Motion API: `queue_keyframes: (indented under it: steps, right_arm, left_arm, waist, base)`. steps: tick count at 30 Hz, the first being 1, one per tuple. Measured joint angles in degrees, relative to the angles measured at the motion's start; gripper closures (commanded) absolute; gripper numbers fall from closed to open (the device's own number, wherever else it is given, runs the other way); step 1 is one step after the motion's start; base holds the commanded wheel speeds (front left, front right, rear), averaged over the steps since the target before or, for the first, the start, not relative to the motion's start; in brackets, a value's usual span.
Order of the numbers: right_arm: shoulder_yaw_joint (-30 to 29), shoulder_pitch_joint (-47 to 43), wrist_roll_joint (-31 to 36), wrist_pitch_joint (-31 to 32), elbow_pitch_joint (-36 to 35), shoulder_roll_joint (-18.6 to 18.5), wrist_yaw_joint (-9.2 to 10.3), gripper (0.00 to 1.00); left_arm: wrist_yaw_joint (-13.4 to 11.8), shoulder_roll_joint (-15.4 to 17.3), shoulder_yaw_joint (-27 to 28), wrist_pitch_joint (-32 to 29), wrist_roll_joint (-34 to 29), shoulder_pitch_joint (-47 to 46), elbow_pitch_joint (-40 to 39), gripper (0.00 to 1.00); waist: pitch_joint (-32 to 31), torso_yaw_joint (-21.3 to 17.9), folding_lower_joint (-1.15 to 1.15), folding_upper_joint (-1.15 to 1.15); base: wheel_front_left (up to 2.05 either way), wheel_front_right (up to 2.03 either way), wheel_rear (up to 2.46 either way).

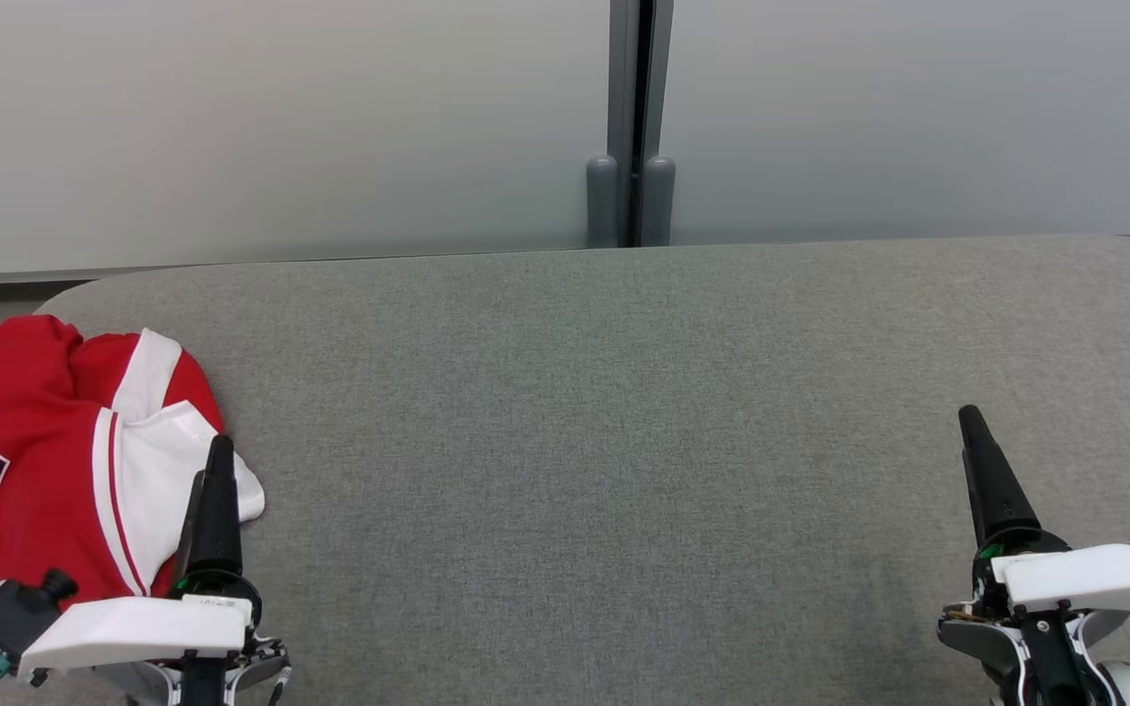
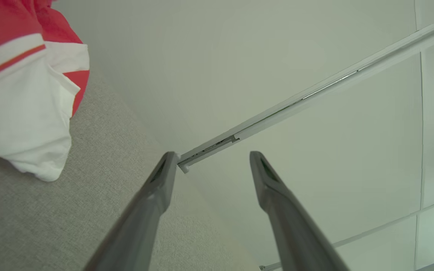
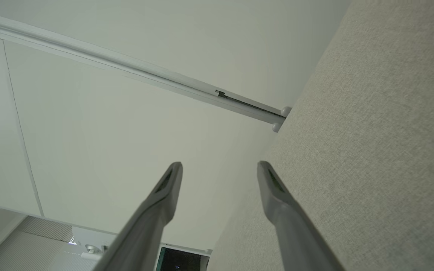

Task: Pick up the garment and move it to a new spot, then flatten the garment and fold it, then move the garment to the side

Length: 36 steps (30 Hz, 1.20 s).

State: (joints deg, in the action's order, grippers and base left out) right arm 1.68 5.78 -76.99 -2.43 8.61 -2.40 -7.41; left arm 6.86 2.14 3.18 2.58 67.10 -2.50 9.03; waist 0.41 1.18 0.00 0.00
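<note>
Red garment (image 1: 45,461) sits bunched at counter (image 1: 624,441) left edge, just beside L tool (image 2: 211,156), spread & empty; R tool (image 3: 220,165) likewise spread, empty, well apart.

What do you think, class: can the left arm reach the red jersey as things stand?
Probably yes: the left gripper is open and empty, close beside the jersey on the grey surface, with nothing lying between them.
</note>
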Motion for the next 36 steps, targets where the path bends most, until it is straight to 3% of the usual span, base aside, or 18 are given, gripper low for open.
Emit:
queue_keyframes:
  steps: [29,36]
  right_arm:
    - [4.07,1.87,33.79,-5.12,2.88,-0.86,0.0,0.0]
    - [5.05,2.64,40.34,-6.16,3.7,-0.99,0.0,0.0]
  left_arm:
    - [-7.43,0.25,-4.45,5.11,-31.49,1.66,-0.64,0.0]
    - [-8.01,0.3,-5.02,6.08,-37.19,1.74,-0.26,0.0]
  waist:
    - [-0.49,0.95,0.0,0.0]
    - [-0.37,1.17,0.0,0.0]
  base:
    - [0.0,0.0,0.0]
    - [0.0,0.0,0.0]
